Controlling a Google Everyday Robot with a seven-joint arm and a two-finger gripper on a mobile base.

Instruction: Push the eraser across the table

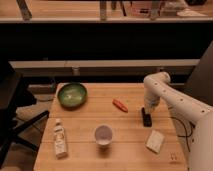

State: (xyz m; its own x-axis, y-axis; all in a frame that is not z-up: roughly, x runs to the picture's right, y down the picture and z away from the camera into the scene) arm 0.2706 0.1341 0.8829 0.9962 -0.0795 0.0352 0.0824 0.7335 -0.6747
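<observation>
The light wooden table (82, 120) fills the lower middle of the camera view. A white rectangular block (155, 141) lies near the table's front right corner. My gripper (146, 118) is the pale tip of the white arm (155, 90). It is down at the tabletop on the right side, a little behind and to the left of the block and apart from it. I cannot tell whether it touches anything.
A green bowl (72, 94) stands at the back left. A small orange item (119, 104) lies mid-table, left of the gripper. A white cup (103, 134) stands front centre, a bottle (59, 139) lies front left. A dark chair (12, 107) stands left of the table.
</observation>
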